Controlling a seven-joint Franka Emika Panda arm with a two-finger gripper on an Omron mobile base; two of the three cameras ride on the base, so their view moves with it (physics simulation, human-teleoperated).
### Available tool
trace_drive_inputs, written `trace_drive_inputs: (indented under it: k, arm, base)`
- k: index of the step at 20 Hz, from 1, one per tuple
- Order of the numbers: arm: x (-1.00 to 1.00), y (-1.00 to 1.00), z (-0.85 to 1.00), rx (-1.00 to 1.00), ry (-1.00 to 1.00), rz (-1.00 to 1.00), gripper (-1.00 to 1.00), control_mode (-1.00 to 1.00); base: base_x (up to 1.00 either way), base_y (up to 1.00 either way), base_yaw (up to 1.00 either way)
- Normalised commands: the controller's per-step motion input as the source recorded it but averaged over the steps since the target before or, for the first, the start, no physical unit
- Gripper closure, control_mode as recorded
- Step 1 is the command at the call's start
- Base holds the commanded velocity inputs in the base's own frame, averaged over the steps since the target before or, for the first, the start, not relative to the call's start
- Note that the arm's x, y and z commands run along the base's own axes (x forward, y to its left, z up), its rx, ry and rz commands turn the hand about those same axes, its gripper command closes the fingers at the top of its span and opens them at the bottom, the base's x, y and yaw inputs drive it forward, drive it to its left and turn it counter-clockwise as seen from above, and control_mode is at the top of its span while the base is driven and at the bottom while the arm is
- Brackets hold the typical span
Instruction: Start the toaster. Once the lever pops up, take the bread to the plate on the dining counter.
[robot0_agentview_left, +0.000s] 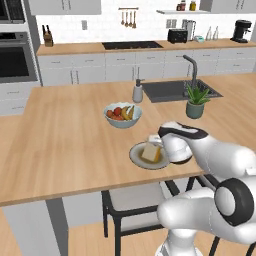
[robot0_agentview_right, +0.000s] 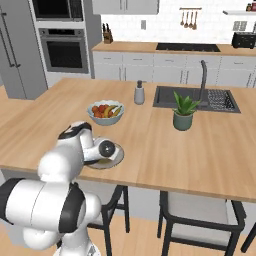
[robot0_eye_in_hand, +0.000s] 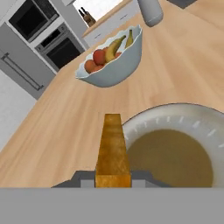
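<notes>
The bread (robot0_agentview_left: 151, 153) hangs tilted just over the grey plate (robot0_agentview_left: 135, 151) on the dining counter (robot0_agentview_left: 65, 140). My gripper (robot0_agentview_left: 154, 143) is shut on it, reaching in from the plate's right side. In the hand view the bread (robot0_eye_in_hand: 113, 151) appears edge-on between my gripper's (robot0_eye_in_hand: 113, 177) fingers, by the left rim of the plate (robot0_eye_in_hand: 175, 111). From the right base view my white hand covers most of the plate (robot0_agentview_right: 119, 153). The black toaster (robot0_agentview_left: 177, 35) stands far off on the back worktop, also seen as toaster (robot0_agentview_right: 244, 40).
A white fruit bowl (robot0_agentview_left: 122, 115) stands just beyond the plate. Farther back are a soap dispenser (robot0_agentview_left: 137, 92), the sink (robot0_agentview_left: 172, 90) with its tap, and a potted plant (robot0_agentview_left: 195, 102). Chairs (robot0_agentview_left: 132, 200) stand under the counter's near edge.
</notes>
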Motion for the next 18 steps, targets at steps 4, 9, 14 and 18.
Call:
trace_drive_inputs:
  k: [4, 9, 14, 18]
  arm:
    - [0.16, 0.0, -0.18, 0.0, 0.01, 0.0, 1.0, -1.0]
    - [0.14, 0.0, -0.25, 0.0, 0.0, 0.0, 1.0, -1.0]
    - [0.36, 0.0, -0.22, 0.0, 0.0, 0.0, 1.0, -1.0]
    - [0.07, 0.0, -0.18, 0.0, 0.01, -0.01, -1.0, -1.0]
  base:
    - [0.0, 0.0, 0.0]
    - [0.0, 0.0, 0.0]
    - [0.0, 0.0, 0.0]
    - [0.0, 0.0, 0.0]
